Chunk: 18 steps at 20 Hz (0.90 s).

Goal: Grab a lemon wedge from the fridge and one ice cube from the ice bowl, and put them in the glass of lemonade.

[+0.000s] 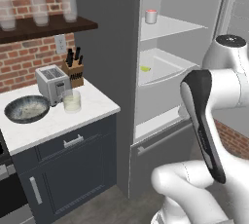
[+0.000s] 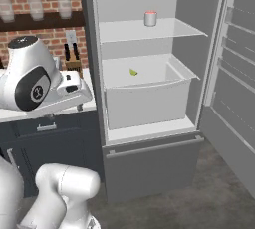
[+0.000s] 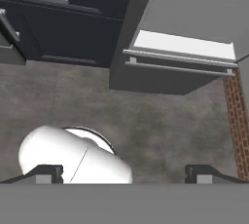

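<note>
The fridge stands open, its door swung out to the right. The lemon wedge lies on the middle white shelf, left of that shelf's middle, on its own. On the shelf above, toward its back, stands a small red-topped white cup.

On the tabletop left of the fridge, the glass of lemonade stands upright near the middle, just in front of the toaster. The ice bowl sits at the tabletop's left edge, near the glass but apart from it. A knife block stands at the back edge against the brick wall.

My claw points down at the grey floor in front of the fridge's lower drawer. Its jaws stand wide apart with nothing between them.
</note>
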Motion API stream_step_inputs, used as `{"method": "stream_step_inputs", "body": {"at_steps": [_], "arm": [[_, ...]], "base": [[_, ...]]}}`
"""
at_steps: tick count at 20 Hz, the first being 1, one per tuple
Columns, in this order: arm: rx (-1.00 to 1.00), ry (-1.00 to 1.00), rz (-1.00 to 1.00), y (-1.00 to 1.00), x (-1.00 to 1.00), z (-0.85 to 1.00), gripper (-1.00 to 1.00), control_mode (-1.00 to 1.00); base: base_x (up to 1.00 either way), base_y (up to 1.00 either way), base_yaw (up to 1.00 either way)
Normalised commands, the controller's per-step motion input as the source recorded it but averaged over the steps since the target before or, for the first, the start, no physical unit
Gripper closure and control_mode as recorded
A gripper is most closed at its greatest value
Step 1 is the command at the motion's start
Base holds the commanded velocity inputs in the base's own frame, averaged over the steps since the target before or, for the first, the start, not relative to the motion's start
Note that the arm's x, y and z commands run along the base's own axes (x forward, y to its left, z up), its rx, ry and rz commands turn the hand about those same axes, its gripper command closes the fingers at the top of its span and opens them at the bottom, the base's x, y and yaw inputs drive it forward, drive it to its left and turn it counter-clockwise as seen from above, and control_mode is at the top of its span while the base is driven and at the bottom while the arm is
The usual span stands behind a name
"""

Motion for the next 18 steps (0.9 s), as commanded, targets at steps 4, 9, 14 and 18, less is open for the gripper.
{"method": "stream_step_inputs", "body": {"at_steps": [4, 9, 14, 18], "arm": [[0.02, -0.07, -0.01, 0.00, -0.28, 0.00, -1.00, -1.00], [0.03, -0.07, -0.08, 0.00, -0.12, 0.00, -1.00, -1.00], [0.10, -0.01, -0.18, 0.12, 0.08, 0.00, -1.00, -1.00], [0.14, 0.00, -0.20, 0.21, 0.21, 0.00, -1.00, -1.00]], "base": [[0.00, 0.00, 0.00], [0.00, 0.00, 0.00], [0.00, 0.00, 0.00], [0.00, 0.00, 0.00]]}}
